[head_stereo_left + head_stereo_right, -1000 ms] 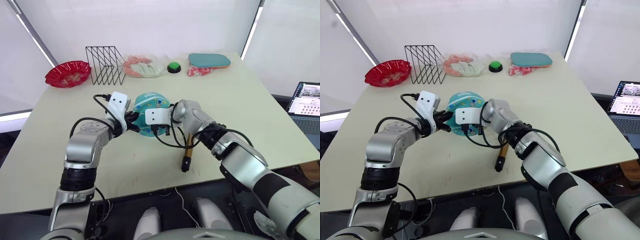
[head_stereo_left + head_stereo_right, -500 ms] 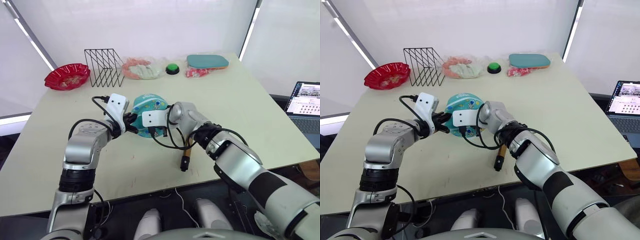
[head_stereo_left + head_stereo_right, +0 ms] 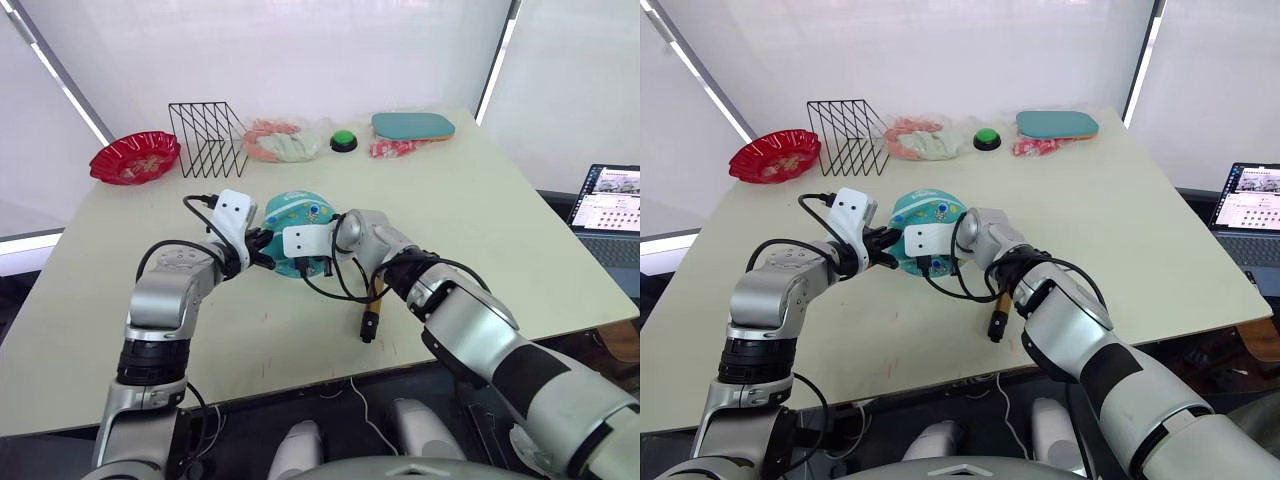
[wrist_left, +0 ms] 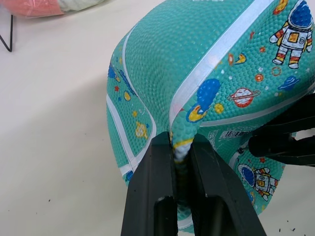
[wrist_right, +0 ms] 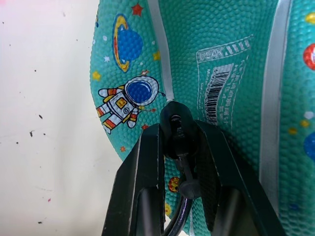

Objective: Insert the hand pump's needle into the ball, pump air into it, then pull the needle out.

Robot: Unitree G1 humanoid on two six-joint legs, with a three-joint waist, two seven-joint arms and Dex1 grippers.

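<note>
The teal ball point(image 3: 296, 218) is held above the table point(image 3: 480, 210) between my two grippers. My left gripper point(image 4: 181, 143) is shut on a pinched fold of the ball point(image 4: 197, 59) at a white seam. My right gripper point(image 5: 176, 129) is shut on the needle's black fitting point(image 5: 175, 123), which presses against the ball point(image 5: 221, 39) beside the barcode label point(image 5: 219, 88). The pin itself is hidden. The thin black hose point(image 5: 180, 209) runs back between the fingers. The hand pump point(image 3: 374, 300) lies on the table under my right forearm, gold body and black end toward the front edge.
Along the table's far edge stand a red bowl point(image 3: 134, 157), a black wire rack point(image 3: 208, 137), a pink and white bundle point(image 3: 282, 140), a green button point(image 3: 344, 139) and the teal paddle case point(image 3: 412, 125). A laptop point(image 3: 606, 200) sits off the table to the right.
The view has shifted slightly. Both grippers stay at the ball with the same holds, and the pump lies where it was.
</note>
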